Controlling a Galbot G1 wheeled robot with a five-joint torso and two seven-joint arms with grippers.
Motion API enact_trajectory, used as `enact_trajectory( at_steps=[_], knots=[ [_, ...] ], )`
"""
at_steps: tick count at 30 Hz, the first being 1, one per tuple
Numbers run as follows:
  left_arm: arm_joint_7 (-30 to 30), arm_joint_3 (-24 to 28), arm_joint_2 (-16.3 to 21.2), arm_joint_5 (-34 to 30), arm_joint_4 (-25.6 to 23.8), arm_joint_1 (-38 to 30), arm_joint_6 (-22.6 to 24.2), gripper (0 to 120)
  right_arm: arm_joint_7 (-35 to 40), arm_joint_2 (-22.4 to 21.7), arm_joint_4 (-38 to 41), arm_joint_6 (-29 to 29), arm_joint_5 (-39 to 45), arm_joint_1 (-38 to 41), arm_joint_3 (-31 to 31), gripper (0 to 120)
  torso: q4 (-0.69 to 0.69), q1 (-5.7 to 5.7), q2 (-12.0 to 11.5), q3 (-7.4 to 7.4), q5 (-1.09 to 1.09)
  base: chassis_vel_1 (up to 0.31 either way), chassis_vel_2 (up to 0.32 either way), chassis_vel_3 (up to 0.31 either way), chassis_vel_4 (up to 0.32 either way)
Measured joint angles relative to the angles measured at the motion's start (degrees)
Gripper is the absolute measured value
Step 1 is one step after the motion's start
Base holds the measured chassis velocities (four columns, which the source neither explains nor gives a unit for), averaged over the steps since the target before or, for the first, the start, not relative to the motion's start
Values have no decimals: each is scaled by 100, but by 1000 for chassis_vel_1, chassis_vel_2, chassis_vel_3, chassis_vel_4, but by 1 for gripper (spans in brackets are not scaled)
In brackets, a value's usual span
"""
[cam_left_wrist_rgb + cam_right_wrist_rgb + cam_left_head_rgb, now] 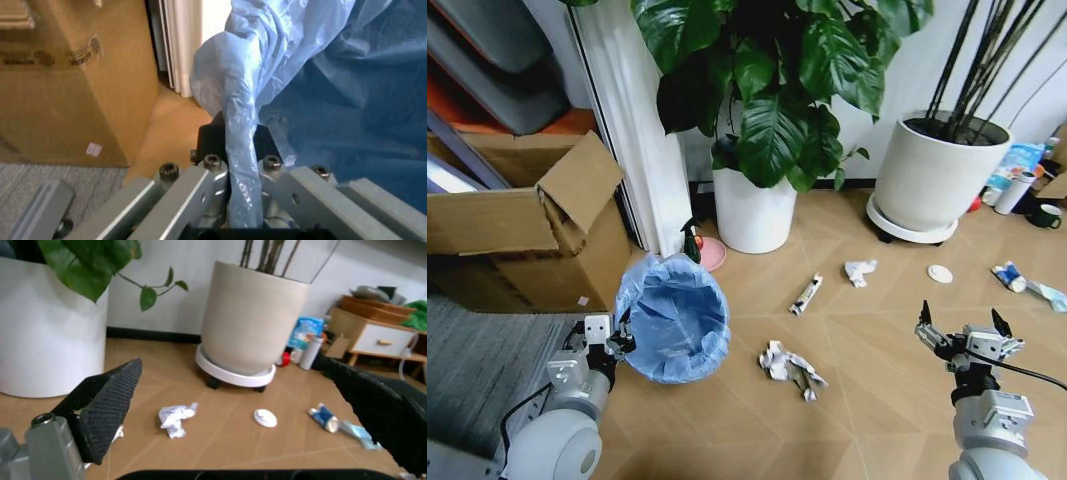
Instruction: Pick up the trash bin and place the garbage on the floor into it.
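The trash bin [672, 318], lined with a crinkled light-blue bag, tilts its mouth up toward me at the lower left. My left gripper [617, 340] is shut on its near rim; the left wrist view has the fingers [267, 137] pinching a fold of the blue bag [333, 100]. Garbage lies on the wood floor: crumpled paper [792, 368], a rolled wrapper [805, 293], a white paper ball [859, 270], a white disc [940, 273] and blue-white packaging [1012, 277]. My right gripper [962, 335] hovers open at the lower right, above bare floor, with the paper ball [175, 417] and disc [265, 417] ahead of it.
An open cardboard box [537, 230] stands left of the bin, with a grey rug [477, 360] in front of it. Two large white plant pots [754, 210] [932, 180] stand at the back. A mug [1045, 215] and an upright bottle [1014, 190] sit far right.
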Motion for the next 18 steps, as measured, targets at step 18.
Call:
enact_trajectory(
  at_steps=[18],
  knots=[
    [-16,-186,-93,114,-184,361,-106,0,-978,-2264,-2271,-409,1664,1393,-1246,100,2,-1,0,-1,1,-18,4,2,4]
  ],
)
